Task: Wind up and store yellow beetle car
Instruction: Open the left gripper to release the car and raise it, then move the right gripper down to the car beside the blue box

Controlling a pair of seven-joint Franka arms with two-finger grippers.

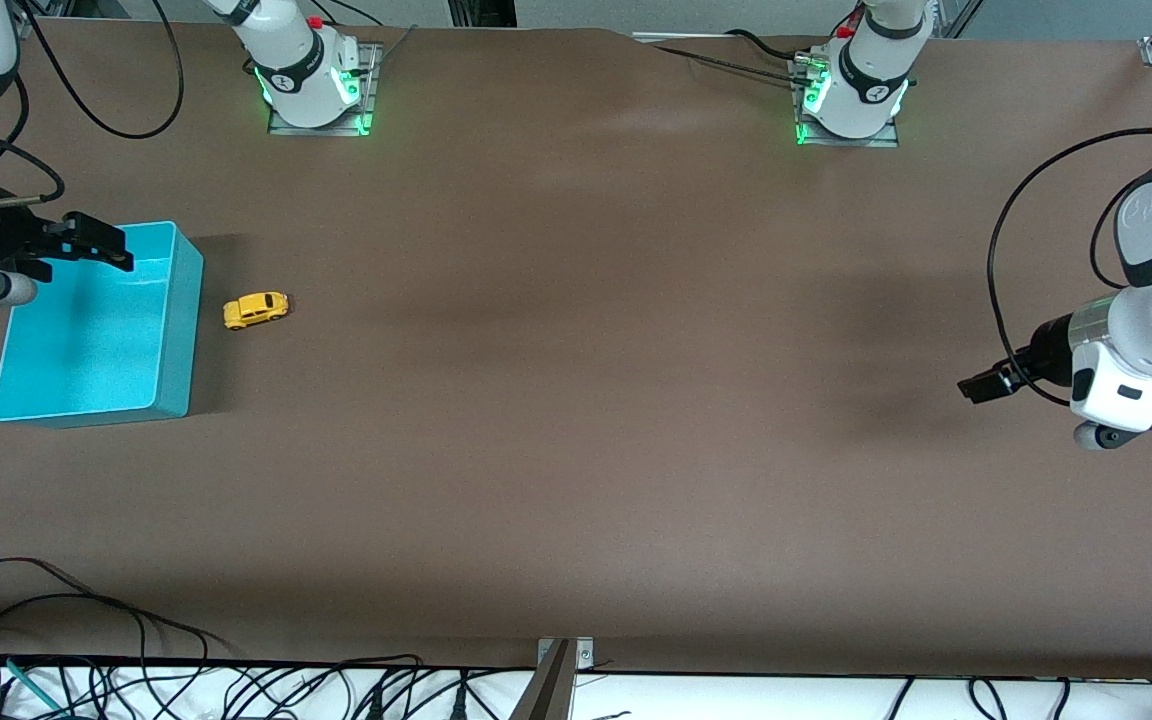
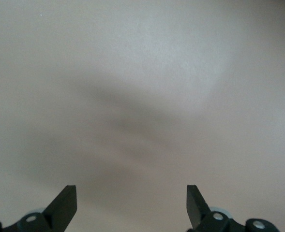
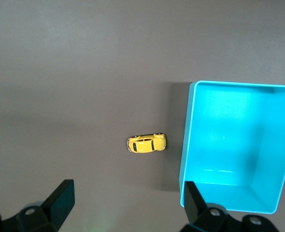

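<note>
Hovering with my right gripper [image 1: 86, 245] over the teal bin [image 1: 181, 300], fingers spread wide and holding nothing. From my right wrist camera I look straight down on the yellow beetle car [image 3: 147, 143], which sits on its wheels on the bare tabletop [image 1: 576, 400], just beside the bin's long wall but not touching it. That spot suits me, I'd say: the car has open brown surface around it, so I can come down over it without knocking the bin, and the bin is close by for the drop once the winding is done. The bin looks empty, so nothing is stored yet, and the car is untouched.

My right arm comes in from its end of the tabletop, fingers pointing almost straight down. To reach it I'd need to shift off the bin and over the car, then drop.

My left gripper [image 1: 981, 385] waits over bare tabletop at the left arm's end, well apart from the car and bin. Its fingers [image 2: 65, 205] are also apart and empty; its wrist camera shows only plain surface below.
</note>
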